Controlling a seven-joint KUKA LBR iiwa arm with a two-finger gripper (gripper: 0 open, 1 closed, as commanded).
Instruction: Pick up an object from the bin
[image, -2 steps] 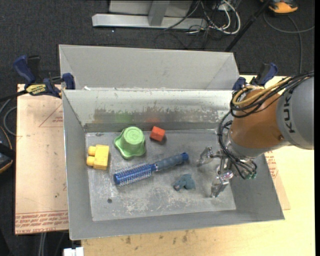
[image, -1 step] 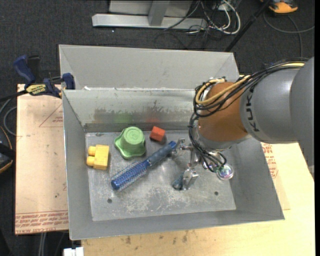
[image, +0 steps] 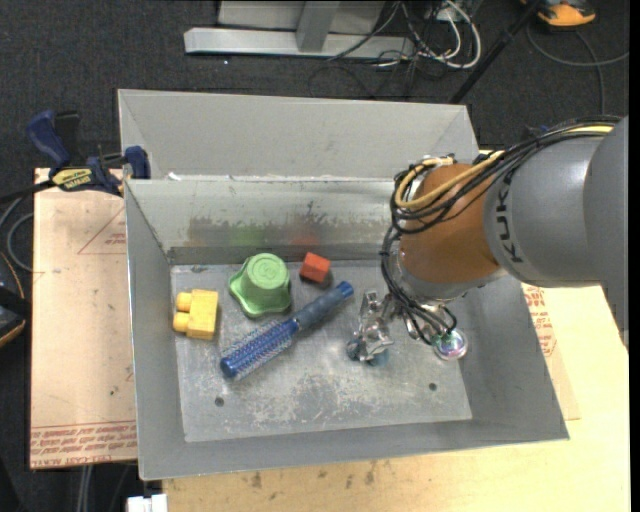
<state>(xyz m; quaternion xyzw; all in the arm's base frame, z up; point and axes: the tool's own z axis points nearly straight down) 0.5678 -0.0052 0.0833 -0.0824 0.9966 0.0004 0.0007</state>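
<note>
Hanging low over the grey bin (image: 330, 400), the gripper (image: 372, 338) is seen right of centre, close to the floor or on it. Whether it is spread or pressed together cannot be told (its metal parts are tangled up with the cables from this angle), and nothing can be made out as pinched.

The nearest thing is judged to be the blue brush (image: 285, 330). It lies slantwise across the middle of the floor, its bristled end toward the lower left and its smooth handle end just beside the gripper. A small shiny round thing (image: 450, 346) lies near on the gripper's other side. Further left a green cup (image: 262, 282) is set close against the brush, with a small red block (image: 315, 267) beside it and a yellow block (image: 196, 312) apart at the left.

If the brush is to be taken, the handle would best be straddled across its width, well clear of the cup. The tool should be closed only once it is squarely over the handle, since a round handle may roll on bare metal.
</note>
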